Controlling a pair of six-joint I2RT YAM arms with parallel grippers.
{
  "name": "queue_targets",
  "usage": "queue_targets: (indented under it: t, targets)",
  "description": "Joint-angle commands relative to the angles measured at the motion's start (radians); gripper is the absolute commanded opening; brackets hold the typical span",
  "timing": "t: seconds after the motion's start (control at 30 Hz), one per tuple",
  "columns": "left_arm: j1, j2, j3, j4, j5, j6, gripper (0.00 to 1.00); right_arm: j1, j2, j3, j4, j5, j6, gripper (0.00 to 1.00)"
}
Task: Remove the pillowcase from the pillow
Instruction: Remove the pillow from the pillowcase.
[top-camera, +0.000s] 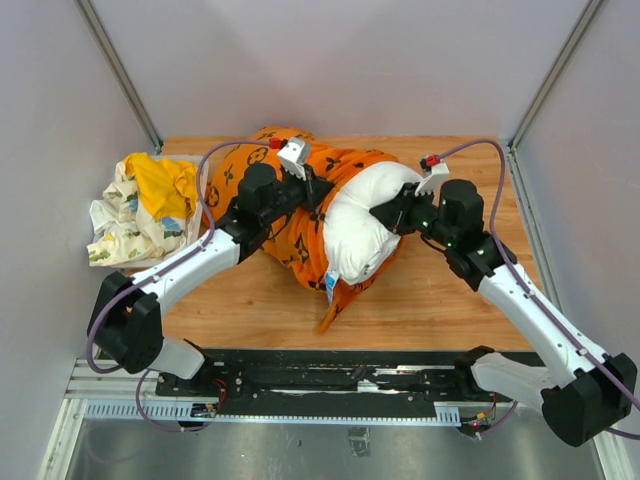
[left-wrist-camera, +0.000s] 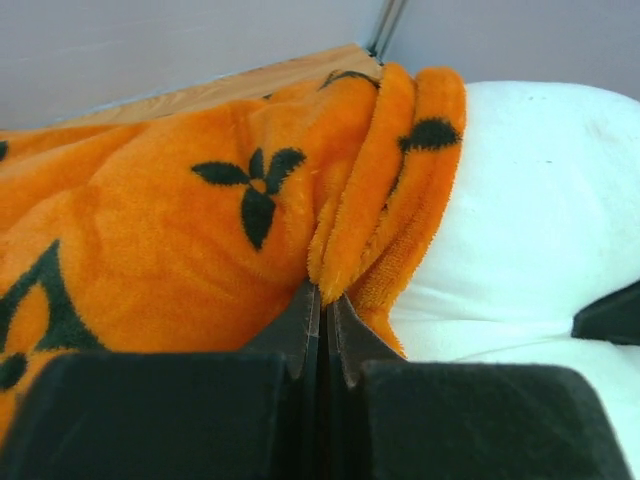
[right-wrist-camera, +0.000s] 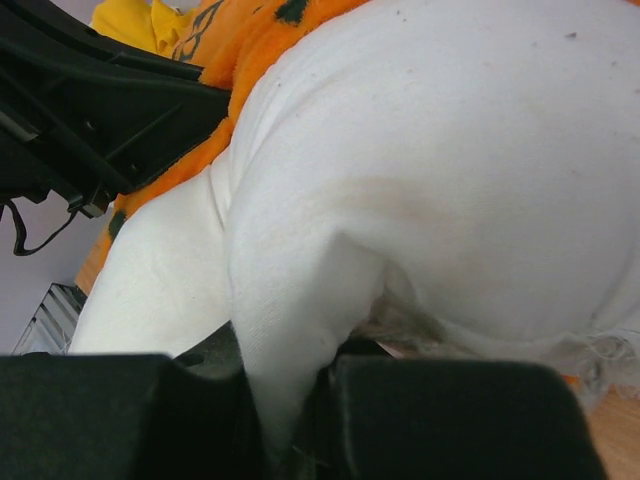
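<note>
Left wrist: left end effector (left-wrist-camera: 322, 292) closed on the limp plush pillowcase (left-wrist-camera: 150, 220) hem; right end effector (right-wrist-camera: 290, 392) pinches the soft pillow (right-wrist-camera: 450, 180)

White-and-black arms (top-camera: 190, 265); purple cables (top-camera: 480, 145)

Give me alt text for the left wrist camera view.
The left gripper is shut on a bunched fold of the orange pillowcase, beside the bare white pillow. A strip of wooden table shows behind.
</note>
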Motion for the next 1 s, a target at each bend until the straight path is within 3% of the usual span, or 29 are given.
queue_targets:
  t: [0.0,0.13,0.3,0.53,0.57,0.6,0.67,0.77,0.87,0.97]
  targets:
    - [0.0,0.022,0.009,-0.066,-0.187,0.037,0.01,-0.039,-0.119,0.071,0.048,-0.08,-0.013,0.01]
    - [0.03,0.017,0.005,-0.12,-0.378,0.033,0.0,-0.17,-0.181,0.063,0.067,-0.168,0.053,0.01]
    - [0.127,0.01,-0.024,-0.188,-0.566,-0.029,0.01,-0.354,-0.227,-0.015,0.253,-0.328,0.272,0.01]
    - [0.248,-0.007,-0.074,-0.231,-0.565,-0.076,0.06,-0.419,-0.235,-0.053,0.33,-0.345,0.351,0.01]
    - [0.253,-0.016,-0.078,-0.226,-0.527,-0.072,0.12,-0.419,-0.228,-0.05,0.331,-0.346,0.353,0.01]
    - [0.256,-0.03,-0.082,-0.219,-0.47,-0.064,0.25,-0.417,-0.22,-0.045,0.33,-0.346,0.352,0.01]
    - [0.255,-0.065,-0.089,-0.199,-0.339,-0.054,0.59,-0.414,-0.202,-0.03,0.31,-0.334,0.344,0.01]
    - [0.246,-0.139,-0.078,-0.198,-0.204,-0.068,0.97,-0.364,-0.175,0.029,0.207,-0.222,0.287,0.01]
    - [0.199,-0.242,-0.072,-0.204,-0.215,-0.071,0.99,-0.239,-0.116,0.126,0.145,-0.027,0.209,0.01]
    - [0.175,-0.327,-0.08,-0.2,-0.162,-0.055,0.99,-0.112,-0.007,0.259,0.11,0.071,0.138,0.01]
